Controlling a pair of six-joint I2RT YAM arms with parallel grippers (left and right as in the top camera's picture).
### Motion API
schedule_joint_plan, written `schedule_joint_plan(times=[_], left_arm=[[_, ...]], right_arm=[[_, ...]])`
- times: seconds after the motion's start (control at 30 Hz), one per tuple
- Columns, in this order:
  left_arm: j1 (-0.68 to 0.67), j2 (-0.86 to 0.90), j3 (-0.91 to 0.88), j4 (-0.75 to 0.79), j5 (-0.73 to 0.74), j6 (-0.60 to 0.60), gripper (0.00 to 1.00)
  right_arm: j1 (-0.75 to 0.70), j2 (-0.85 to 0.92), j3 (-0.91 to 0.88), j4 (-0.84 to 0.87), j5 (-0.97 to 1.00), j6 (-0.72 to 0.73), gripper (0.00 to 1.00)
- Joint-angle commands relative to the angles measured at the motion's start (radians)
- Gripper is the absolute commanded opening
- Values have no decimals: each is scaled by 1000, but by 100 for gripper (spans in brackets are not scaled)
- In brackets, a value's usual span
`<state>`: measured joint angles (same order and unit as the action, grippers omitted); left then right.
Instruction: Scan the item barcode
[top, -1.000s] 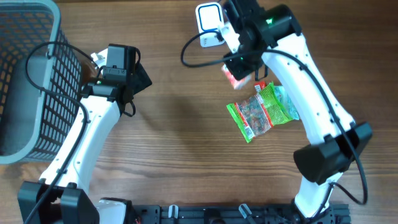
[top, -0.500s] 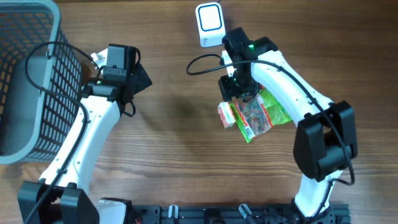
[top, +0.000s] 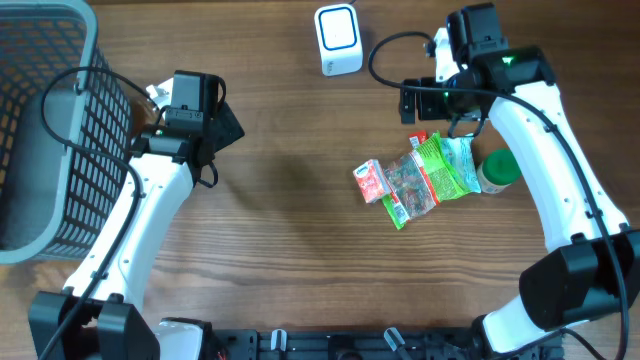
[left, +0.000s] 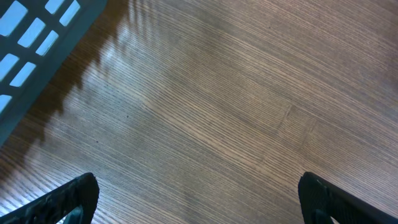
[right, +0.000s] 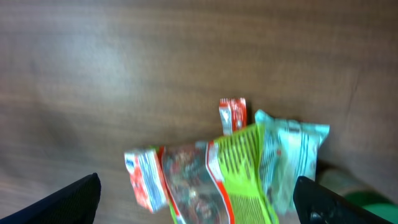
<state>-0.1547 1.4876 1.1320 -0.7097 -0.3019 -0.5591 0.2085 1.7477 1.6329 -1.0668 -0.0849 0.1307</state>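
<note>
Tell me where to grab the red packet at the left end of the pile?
I'd pinch the red packet across its left half, coming straight down from above. It lies flat on the table, so nothing sticks up to grab sideways. Its left edge has bare wood beside it, while its right edge sits against the green packet.

Bare table (top: 290, 235) between basket (top: 60, 150) and packets (top: 420, 180)

The table (top: 280, 230) was matt, grained wood; the packets (top: 415, 180) glossy plastic film; the basket (top: 60, 150) grey plastic; the scanner (top: 338, 38) smooth white plastic.
</note>
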Motion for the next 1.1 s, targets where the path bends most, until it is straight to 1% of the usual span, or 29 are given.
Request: schedule_joint_plan(times=[0.0, 0.13, 0.5, 0.63, 0.93, 1.07], left_arm=[[4, 0, -2, 3, -2, 2, 100], [4, 0, -2, 3, -2, 2, 100], [4, 0, -2, 3, -2, 2, 100], [4, 0, -2, 2, -2, 2, 100], [4, 0, -2, 3, -2, 2, 100], [4, 0, -2, 3, -2, 2, 100]], right_arm=[[3, 0, 10, 55, 10, 3, 100], [3, 0, 10, 121, 10, 2, 100], [3, -13, 10, 135, 10, 2, 100], [4, -128, 10, 135, 10, 3, 100], [4, -562, 10, 134, 10, 2, 100], [4, -714, 10, 131, 10, 2, 99]])
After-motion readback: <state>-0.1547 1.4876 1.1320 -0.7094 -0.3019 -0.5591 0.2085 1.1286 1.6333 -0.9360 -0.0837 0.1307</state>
